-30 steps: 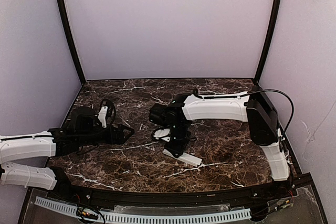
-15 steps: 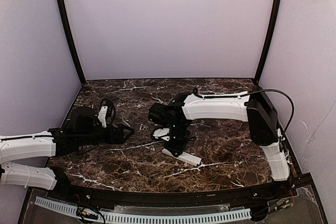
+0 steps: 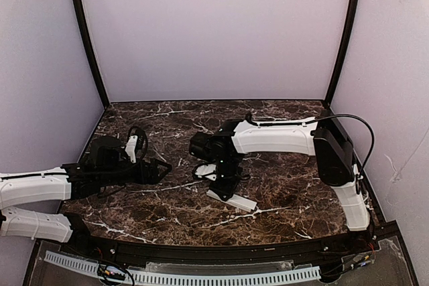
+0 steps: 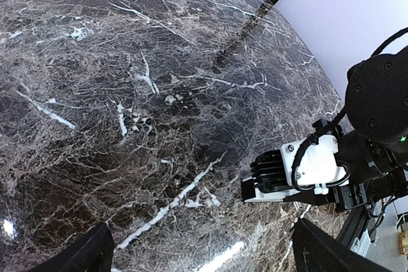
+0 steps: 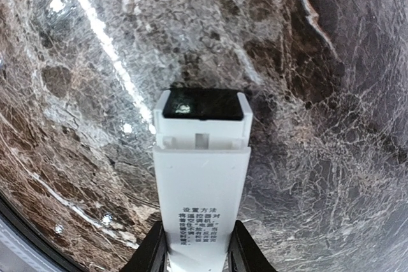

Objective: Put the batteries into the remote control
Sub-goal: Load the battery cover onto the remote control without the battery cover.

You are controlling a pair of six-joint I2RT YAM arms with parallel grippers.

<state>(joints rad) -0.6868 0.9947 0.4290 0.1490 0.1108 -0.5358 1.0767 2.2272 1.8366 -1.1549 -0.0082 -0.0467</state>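
The remote control [image 5: 201, 183] is a slim white bar with printed text on its upper face and a dark patch at its far end. My right gripper [image 5: 199, 256] is shut on its near end, one black finger on each long side. From above, the remote control [image 3: 236, 199] lies low over the marble, angled toward the front right, with the right gripper [image 3: 224, 182] on top of it. My left gripper [image 3: 161, 167] hangs open and empty to the left, pointing at the right arm; its fingertips [image 4: 89, 256] show only at the frame's bottom corners. The batteries are out of view.
A dark marble table [image 3: 288, 185] is closed in by pale walls with black corner posts [image 3: 84, 38]. The right arm's wrist housing [image 4: 306, 167] fills the right side of the left wrist view. A perforated white strip [image 3: 201, 276] runs along the near edge.
The right gripper and the remote control have not moved. The left arm has not moved.
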